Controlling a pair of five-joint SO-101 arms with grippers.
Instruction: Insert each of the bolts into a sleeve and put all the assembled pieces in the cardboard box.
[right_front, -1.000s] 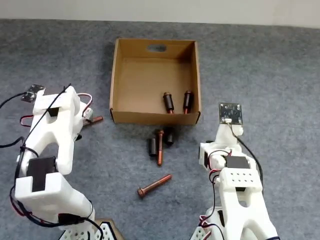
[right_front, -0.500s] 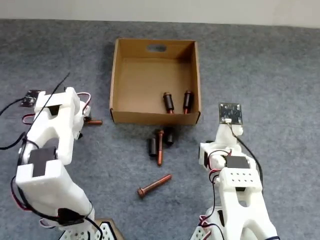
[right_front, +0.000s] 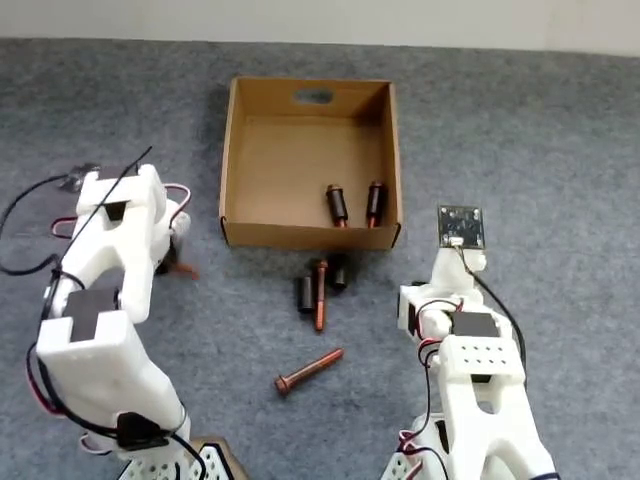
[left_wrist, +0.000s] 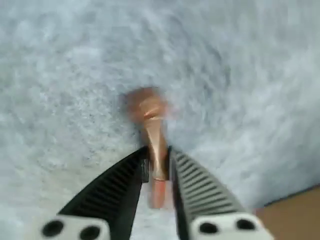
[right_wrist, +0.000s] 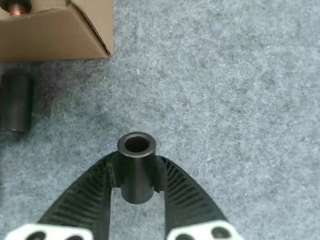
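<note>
The left arm's fingers (left_wrist: 125, 182) are clamped on a copper-coloured metal bolt (left_wrist: 151, 125). They grip the shank near its plain end, so the head sticks out well beyond the fingertips, toward the grey carpeted worktop (left_wrist: 260, 75). That is a narrow hold on a smooth round rod, and I'd say any knock could swivel it or slide it out. The head also looks to be the leading end, and it may be too wide for a bore.

The right arm's fingers (right_wrist: 180, 190) are closed around a short black cylindrical sleeve (right_wrist: 136, 167), its open mouth just past the fingertips. If the arms meet off-axis, the bolt could jam on the rim and twist the sleeve or push it back through the grip.

Farther out from those fingers a second black sleeve (right_wrist: 16, 107) lies near a corner of the brown cardboard box (right_wrist: 55, 32). From above, two assembled pieces (right_front: 337, 205) lie inside the box. Two loose bolts (right_front: 310, 369) and sleeves lie on the worktop in front of it, where a careless swing could scatter them.
</note>
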